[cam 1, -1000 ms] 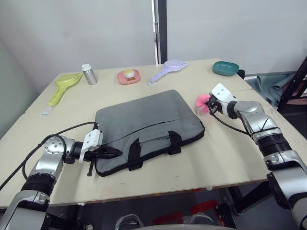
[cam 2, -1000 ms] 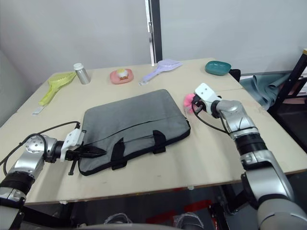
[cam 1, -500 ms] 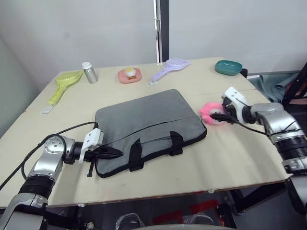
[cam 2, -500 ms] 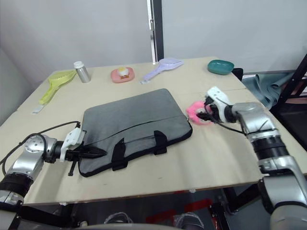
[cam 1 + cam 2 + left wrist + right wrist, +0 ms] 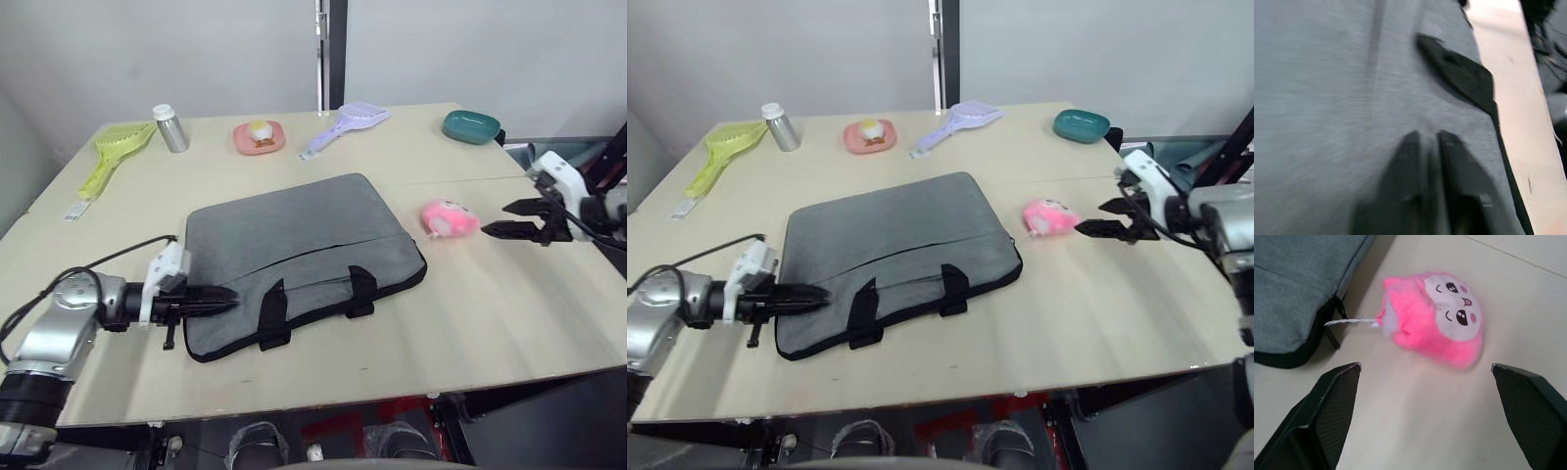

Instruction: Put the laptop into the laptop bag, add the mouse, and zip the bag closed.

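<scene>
Since a second ago my right tool [image 5: 512, 219] let go of the pink plush [image 5: 449, 217] and backed off, spread wide. Left tool [image 5: 220, 299], pinched narrow, sat on the laptop bag [image 5: 294, 245] just inside its left edge. Floppy fabric, I figured; grab handles or zipper edge.

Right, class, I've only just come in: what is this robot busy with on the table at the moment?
A two-armed robot is working at a grey laptop bag lying flat on the table. Its left gripper has its fingers shut on the bag's grey top, just inside its left edge. Its right gripper is open and hangs just beyond a pink plush toy, which lies free on the table beside the bag's right end. The bag's handles lie flat on its front side.
</scene>
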`<state>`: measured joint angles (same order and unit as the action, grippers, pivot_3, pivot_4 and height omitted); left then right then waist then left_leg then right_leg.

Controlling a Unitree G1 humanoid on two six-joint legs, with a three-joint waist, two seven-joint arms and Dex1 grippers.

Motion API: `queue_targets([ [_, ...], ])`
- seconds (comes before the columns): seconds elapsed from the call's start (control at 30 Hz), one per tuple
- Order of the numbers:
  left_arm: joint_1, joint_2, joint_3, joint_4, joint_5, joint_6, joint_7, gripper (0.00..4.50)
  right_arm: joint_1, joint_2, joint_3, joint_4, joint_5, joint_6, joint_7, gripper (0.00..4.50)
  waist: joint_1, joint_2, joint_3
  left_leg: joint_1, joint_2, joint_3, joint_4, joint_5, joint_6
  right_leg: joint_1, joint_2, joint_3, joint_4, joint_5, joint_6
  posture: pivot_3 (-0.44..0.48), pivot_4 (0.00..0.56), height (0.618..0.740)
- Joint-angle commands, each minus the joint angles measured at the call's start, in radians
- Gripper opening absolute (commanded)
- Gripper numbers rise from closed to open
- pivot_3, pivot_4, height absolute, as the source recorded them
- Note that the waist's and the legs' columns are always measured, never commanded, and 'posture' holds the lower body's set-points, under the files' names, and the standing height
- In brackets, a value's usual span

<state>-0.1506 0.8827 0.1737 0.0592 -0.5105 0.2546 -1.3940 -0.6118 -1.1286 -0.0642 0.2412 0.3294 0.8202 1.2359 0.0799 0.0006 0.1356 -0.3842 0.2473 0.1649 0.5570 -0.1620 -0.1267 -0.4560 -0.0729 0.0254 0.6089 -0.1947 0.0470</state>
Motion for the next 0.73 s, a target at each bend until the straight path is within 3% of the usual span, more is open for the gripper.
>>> queue_targets([
  [0.03, 0.011, 0.081, 0.193, -0.034, -0.104, 0.112, 0.041, 2.26, 0.095, -0.09, -0.16, -0.104, 0.062, 0.013, 0.04, 4.5, 0.006, -0.002, 0.002, 0.0, 0.0, 0.0, 0.0, -0.001, 0.0, 0.0, 0.0, 0.0, 0.0, 0.0, 0.0, 0.0, 0.15, 0.74],
  [0.23, 0.111, 0.228, 0.376, 0.013, -0.146, 0.292, 0.014, 4.45, 0.285, -0.117, -0.359, -0.192, 0.104, 0.027, 0.012, 4.5, 0.009, -0.006, 0.004, 0.001, 0.001, 0.001, 0.006, -0.003, 0.001, 0.001, 0.0, 0.002, 0.002, 0.0, -0.001, 0.0, 0.15, 0.74],
  [0.37, 0.296, 0.336, 0.511, 0.1, -0.069, 0.36, -0.059, 4.48, 0.43, -0.096, -0.505, -0.253, 0.107, 0.021, -0.005, 4.5, 0.008, -0.007, 0.006, 0.003, 0.002, 0.002, 0.007, -0.004, 0.001, 0.003, 0.0, 0.003, 0.003, 0.0, -0.001, 0.0, 0.15, 0.74],
  [0.47, 0.355, 0.363, 0.555, 0.148, -0.023, 0.33, -0.07, 4.48, 0.482, -0.088, -0.544, -0.276, 0.114, 0.007, -0.012, 4.5, 0.01, -0.008, 0.006, 0.004, 0.002, 0.001, 0.009, -0.004, 0.001, 0.004, 0.0, 0.002, 0.004, -0.001, -0.001, 0.0, 0.15, 0.74],
  [0.73, 0.33, 0.346, 0.613, 0.205, 0.0, 0.319, -0.022, 4.48, 0.444, -0.076, -0.449, -0.225, 0.117, -0.072, -0.039, 4.5, 0.014, -0.008, 0.006, 0.016, 0.001, 0.002, 0.013, -0.009, -0.006, 0.016, -0.001, 0.003, 0.007, 0.0, -0.001, 0.0, 0.15, 0.74],
])
